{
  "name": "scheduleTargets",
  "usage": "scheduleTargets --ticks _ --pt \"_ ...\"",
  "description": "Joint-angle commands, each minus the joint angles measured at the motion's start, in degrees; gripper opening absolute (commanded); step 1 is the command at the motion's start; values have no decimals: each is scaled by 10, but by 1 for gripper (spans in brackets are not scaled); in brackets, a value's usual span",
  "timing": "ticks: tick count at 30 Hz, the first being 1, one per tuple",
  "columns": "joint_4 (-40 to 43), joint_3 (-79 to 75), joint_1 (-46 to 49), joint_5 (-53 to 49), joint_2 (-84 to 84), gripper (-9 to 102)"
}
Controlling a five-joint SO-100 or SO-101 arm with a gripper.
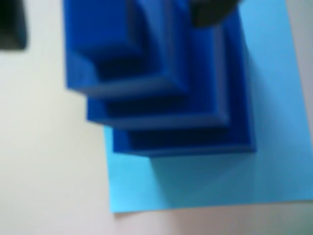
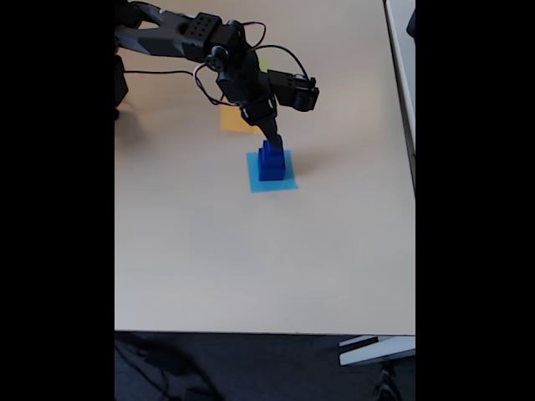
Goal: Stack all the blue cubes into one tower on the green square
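Note:
Several blue cubes [image 1: 166,105] stand as a stepped tower [image 2: 271,162], largest at the bottom, on a flat light blue square [image 1: 205,181], not on the green one. My gripper [image 2: 272,139] hangs right at the tower's top. In the wrist view one dark finger [image 1: 211,12] sits over the tower's right side. The other [image 1: 11,24] is far off to the left, apart from the cubes, so the gripper [image 1: 112,19] is open around the top cube. A yellow-green sliver of the green square [image 2: 262,61] peeks out behind the arm, mostly hidden.
An orange square [image 2: 237,125] lies just behind the tower, partly under the arm. The beige table [image 2: 267,259] stretches wide toward its front edge. A white table edge [image 2: 401,50] runs along the right side.

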Motion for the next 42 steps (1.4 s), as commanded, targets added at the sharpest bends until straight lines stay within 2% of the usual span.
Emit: scheduleTargets --ticks 1,36,42 --pt "-3 -33 -1 -6 6 15" --pt "-5 -27 -4 -7 2 8" --pt "-7 -26 -4 -7 3 2"
